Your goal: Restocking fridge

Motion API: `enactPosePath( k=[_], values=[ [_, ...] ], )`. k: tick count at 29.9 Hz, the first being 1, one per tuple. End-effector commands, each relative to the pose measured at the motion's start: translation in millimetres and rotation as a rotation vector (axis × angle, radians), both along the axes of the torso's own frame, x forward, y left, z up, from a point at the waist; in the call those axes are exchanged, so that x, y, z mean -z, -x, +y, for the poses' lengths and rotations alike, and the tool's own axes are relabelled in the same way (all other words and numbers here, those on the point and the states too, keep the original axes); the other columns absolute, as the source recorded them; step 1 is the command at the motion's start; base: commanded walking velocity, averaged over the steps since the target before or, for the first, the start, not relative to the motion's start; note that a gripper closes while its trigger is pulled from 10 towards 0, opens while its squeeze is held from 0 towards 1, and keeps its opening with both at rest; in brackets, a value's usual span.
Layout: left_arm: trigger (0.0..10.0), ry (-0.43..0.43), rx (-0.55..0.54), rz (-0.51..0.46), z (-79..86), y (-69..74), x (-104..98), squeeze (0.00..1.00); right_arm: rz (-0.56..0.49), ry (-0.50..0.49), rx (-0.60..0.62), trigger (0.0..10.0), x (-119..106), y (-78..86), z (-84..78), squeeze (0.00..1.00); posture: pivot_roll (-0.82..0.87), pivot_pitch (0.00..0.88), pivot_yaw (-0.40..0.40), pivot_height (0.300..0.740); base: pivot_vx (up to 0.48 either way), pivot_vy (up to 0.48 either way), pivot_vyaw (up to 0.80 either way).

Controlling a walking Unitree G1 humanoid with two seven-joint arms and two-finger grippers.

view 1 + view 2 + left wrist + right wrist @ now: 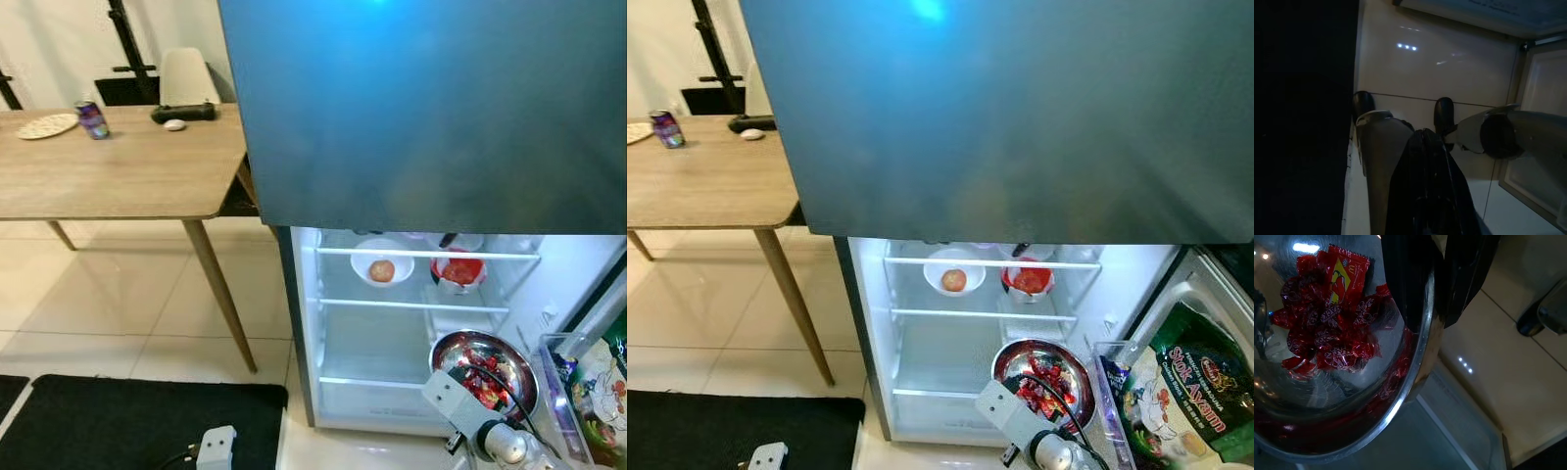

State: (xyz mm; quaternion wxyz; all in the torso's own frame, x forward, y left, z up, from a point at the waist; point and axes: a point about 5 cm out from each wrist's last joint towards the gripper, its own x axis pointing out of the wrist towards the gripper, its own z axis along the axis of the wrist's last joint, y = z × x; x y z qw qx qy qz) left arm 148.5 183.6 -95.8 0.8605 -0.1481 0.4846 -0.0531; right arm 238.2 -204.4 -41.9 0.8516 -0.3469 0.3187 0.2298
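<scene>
Holding a steel bowl (483,370) of red sweets, the right gripper (1437,296) has its two black fingers clamped over the rim, one inside, one outside, so it's clenched on the bowl edge, no doubt there.

Key relation imo: the bowl sits straight out ahead of the claw, w/ the arm coming in from about 6 o'clock in the head view and the bowl at 12 from the wrist. It's round so no real long axis; what matters is it's hanging at the mouth of the open fridge (299,323), level w/ the lower compartment, and the free space is at 9–10 o'clock from it, on the lower glass shelf (411,305) and the bay under it. Can't tell if the bowl's bottom is resting on anything or just carried. My guess is the next bit is a push inward and a bit to the left.

Bowl itself: shiny, mirror-ish, shallow heap of red foil-wrapped candies (1327,328) plus a red sachet w/ a yellow logo (1347,276). Looks roughly level, nothing spilling.

Further out: on the upper shelf, a white bowl w/ a reddish fruit (381,266) at 11 o'clock from the steel one, a red-filled container (458,271) at 12. Door rack at 3 o'clock has printed packets (1181,392).

Left gripper (1403,110) hangs idle over pale floor tiles; fingers look closed, holding nothing. Right arm is obv the nearer one. Wooden table (127,171) w/ a can (92,119) off at 10 o'clock, well apart.
</scene>
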Motion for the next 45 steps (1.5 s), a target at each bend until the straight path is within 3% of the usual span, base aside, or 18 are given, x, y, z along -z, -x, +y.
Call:
enactPosePath(
  k=[1, 10, 17, 45],
  values=[
    [10.0, -0.01, 0.006, -0.008, 0.1, -1.0, -0.4, 0.0, -0.024, 0.006, -0.005, 10.0, -2.9, -4.9, 3.1, 0.0, -0.1, 0.0, 0.019, 0.74, 0.0, 0.0, 0.0],
    [10.0, 0.003, 0.043, -0.024, -2.8, -5.0, -2.2, 0.0, -0.033, 0.005, -0.014, 10.0, -3.4, -6.7, 7.1, 0.0, -0.1, 0.0, 0.019, 0.74, 0.0, 0.0, 0.0],
    [10.0, 0.008, 0.051, -0.026, -4.2, -6.1, -2.6, 0.0, -0.04, -0.005, -0.03, 10.0, -4.0, -8.2, 12.5, 0.0, -0.1, 0.0, 0.021, 0.74, 0.0, -0.453, 0.0],
    [10.0, 0.03, 0.068, -0.051, -10.8, -10.3, -4.2, 0.0, -0.029, -0.069, -0.12, 10.0, -4.8, -10.4, 35.1, 0.0, -0.1, 0.0, 0.017, 0.74, 0.0, 0.0, 0.0]
  ],
)
